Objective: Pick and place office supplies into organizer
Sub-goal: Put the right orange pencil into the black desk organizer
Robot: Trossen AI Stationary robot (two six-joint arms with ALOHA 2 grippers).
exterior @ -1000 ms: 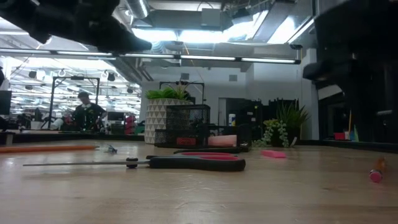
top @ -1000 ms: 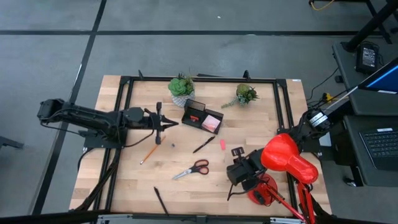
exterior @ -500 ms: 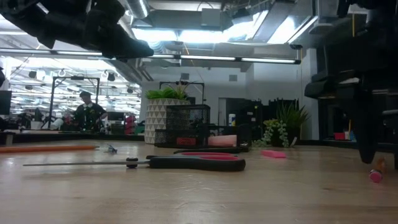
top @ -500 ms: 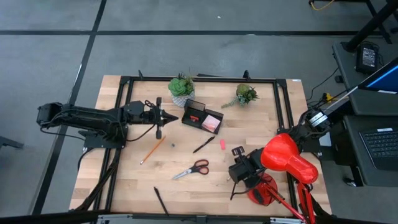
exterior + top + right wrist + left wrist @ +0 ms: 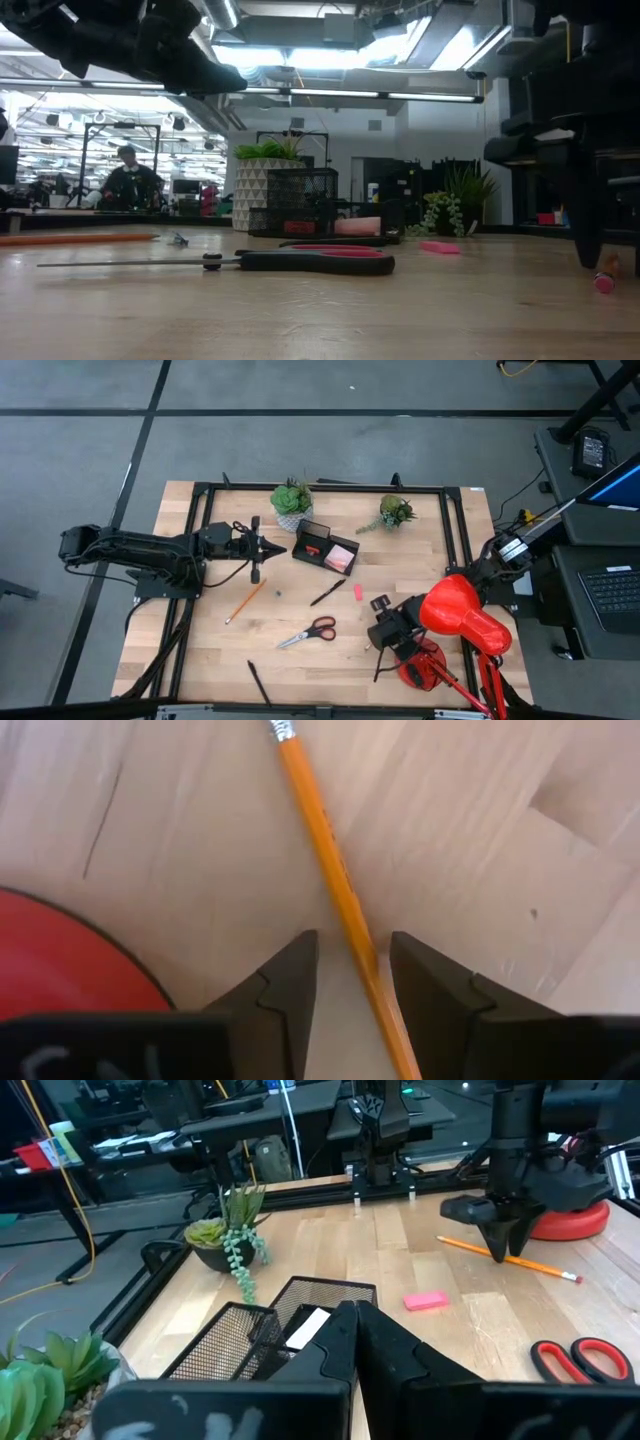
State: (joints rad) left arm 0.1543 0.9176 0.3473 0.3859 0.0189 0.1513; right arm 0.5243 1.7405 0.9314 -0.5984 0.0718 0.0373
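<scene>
My right gripper [image 5: 350, 975] is open and points down at the table in front of the red lamp's base [image 5: 425, 668]. Its fingers stand on either side of an orange-yellow pencil [image 5: 318, 830] that lies flat on the wood, also seen in the left wrist view [image 5: 540, 1266]. My left gripper [image 5: 350, 1320] is shut and hovers just left of the black mesh organizer [image 5: 325, 550], which holds a pink sticky-note pad [image 5: 342, 558]. On the table lie red-handled scissors [image 5: 310, 630], a second pencil [image 5: 243, 600], two black pens [image 5: 327, 593] [image 5: 258, 682] and a pink eraser [image 5: 357, 592].
Two potted plants [image 5: 292, 502] [image 5: 395, 512] stand at the far edge behind the organizer. The red desk lamp [image 5: 465, 615] leans over the right arm, with its base close beside the right gripper. A black frame [image 5: 200, 540] runs round the table. A person [image 5: 125, 180] shows far behind.
My left gripper moved toward the far edge and toward the organizer, then held still. My right gripper came down over the pencil beside the lamp base, its fingers now reaching the table top in the low view.
</scene>
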